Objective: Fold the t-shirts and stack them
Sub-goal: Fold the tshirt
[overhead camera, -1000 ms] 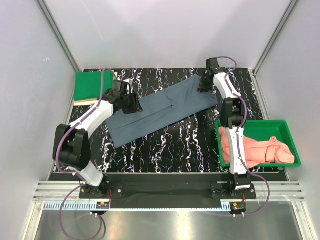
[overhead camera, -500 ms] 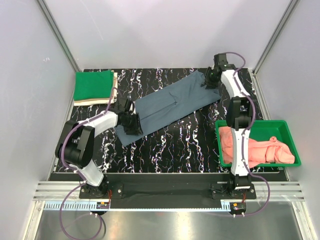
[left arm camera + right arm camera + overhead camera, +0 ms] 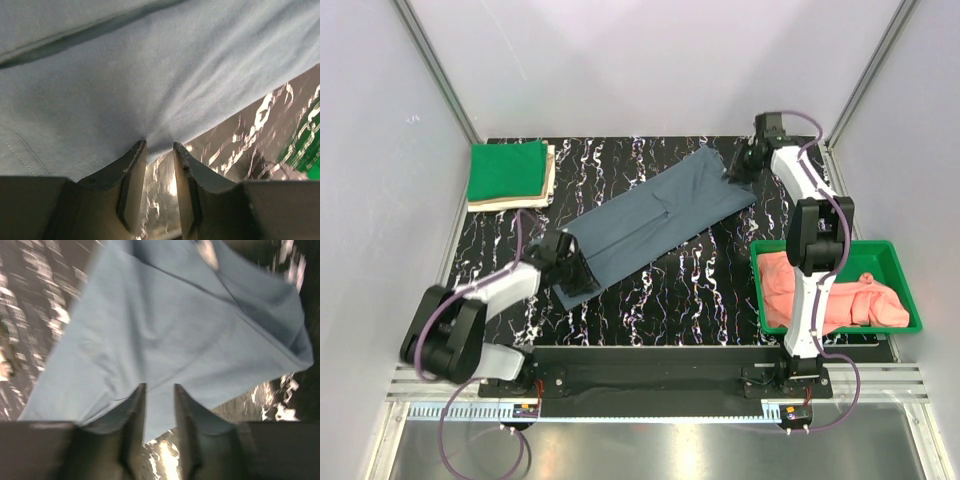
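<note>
At least four t-shirts (image 3: 660,215), one tray (image 3: 870,246)

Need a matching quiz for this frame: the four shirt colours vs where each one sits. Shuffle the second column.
Column A
1. blue-grey t-shirt
2. green t-shirt
3. beige t-shirt
4. salmon-pink t-shirts

Column B
a. inside the green tray
b. folded, on top, far left corner
c. spread diagonally in the middle
d. under the green t-shirt, only its edges showing

Pairs: 1-c, 2-b, 3-d, 4-a
</note>
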You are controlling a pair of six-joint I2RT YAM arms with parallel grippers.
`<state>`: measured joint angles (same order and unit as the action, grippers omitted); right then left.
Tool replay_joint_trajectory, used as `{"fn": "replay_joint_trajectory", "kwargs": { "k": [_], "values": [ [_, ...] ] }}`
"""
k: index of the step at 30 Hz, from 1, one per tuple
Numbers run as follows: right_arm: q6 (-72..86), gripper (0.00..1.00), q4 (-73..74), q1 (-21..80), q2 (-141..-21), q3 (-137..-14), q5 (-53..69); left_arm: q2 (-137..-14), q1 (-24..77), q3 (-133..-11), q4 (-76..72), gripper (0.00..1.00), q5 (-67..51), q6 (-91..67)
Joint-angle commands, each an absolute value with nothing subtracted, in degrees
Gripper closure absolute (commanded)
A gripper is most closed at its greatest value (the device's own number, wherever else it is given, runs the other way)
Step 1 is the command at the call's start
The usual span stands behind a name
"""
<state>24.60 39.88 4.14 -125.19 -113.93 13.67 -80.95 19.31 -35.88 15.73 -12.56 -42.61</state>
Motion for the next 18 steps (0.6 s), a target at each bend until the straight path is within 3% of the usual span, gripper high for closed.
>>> {"fn": "replay_joint_trajectory", "kwargs": {
  "k": [1,7,12,18],
  "values": [
    [28.1,0.69,35.2,4.5,-123.7,-107.1,14.9,-72.0,22.8,-29.9,19.5,0.65,-10.6,-51.6],
    [30.8,0.76,35.9,4.4,-127.1,-105.2,9.9,-59.2,30.0,-38.4,22.1,0.57,-6.6,-54.2],
    [29.5,0.82,38.0,4.4,-130.9,-105.8,2.2,-66.2,29.3,-50.0,26.0,0.52,-5.7,-44.5],
    [24.8,0.84,45.4,4.1,-138.6,-113.1,-1.0,-72.3,26.5,-53.9,26.7,0.52,-8.8,-42.7]
  ]
}}
